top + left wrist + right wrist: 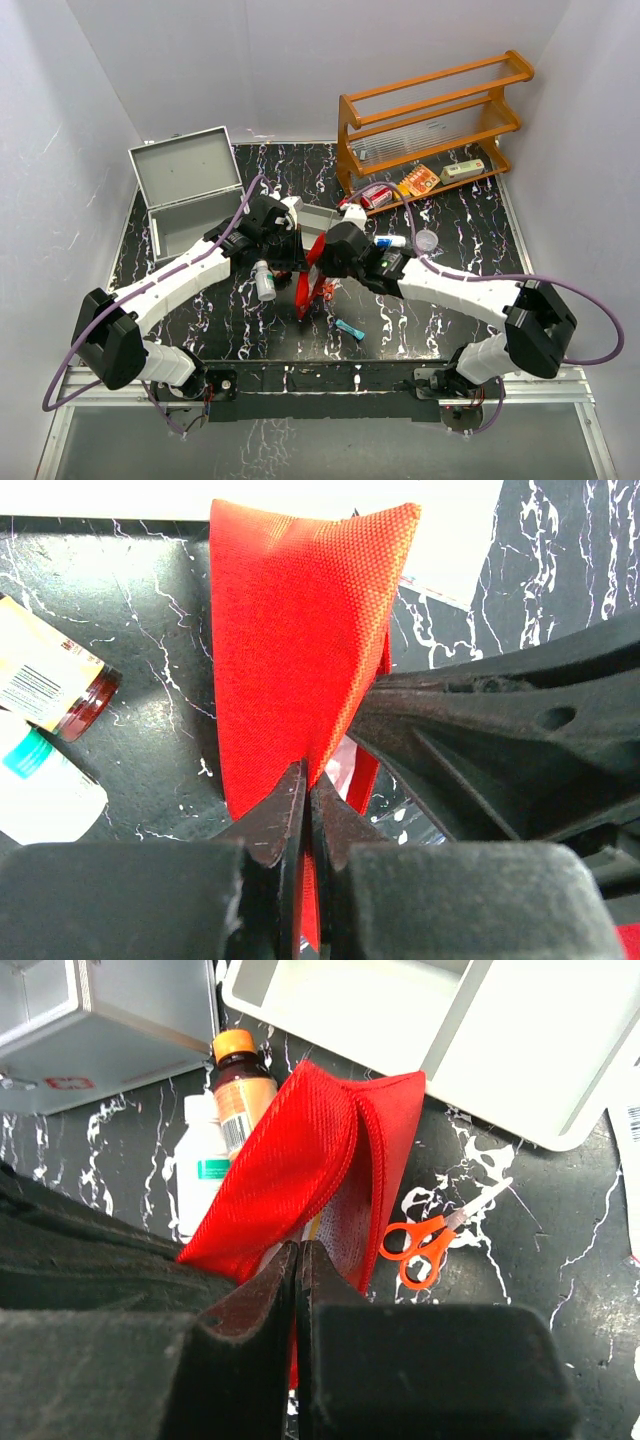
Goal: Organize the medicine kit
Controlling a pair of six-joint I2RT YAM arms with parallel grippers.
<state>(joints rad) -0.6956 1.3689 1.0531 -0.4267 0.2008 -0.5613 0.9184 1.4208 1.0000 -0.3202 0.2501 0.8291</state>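
Nearest the lens in both wrist views are the tools: the left tool (305, 795) has its jaws together, pinching an edge of the red pouch (300, 630); the right tool (297, 1260) is likewise clamped on that pouch from the other side, so the fabric is held up between them over the surface (250, 335). The medicine kit (185, 190) sits at the far left corner of the surface, beyond the left arm, touched by neither tool; its lid is thrown up and back on the hinge, the base open to above. Appearance: boxy, silver-grey metal, plain panels, a small red cross label on one face; no handle can be made out. Handling, as judged: rigid, heavier than the loose items, smooth-walled and likely slippery; too wide to span, so best taken at the lid's free edge or the base rim. A white bottle (200, 1160) and an amber bottle (240, 1080) lie just beside the pouch, on the kit's side.
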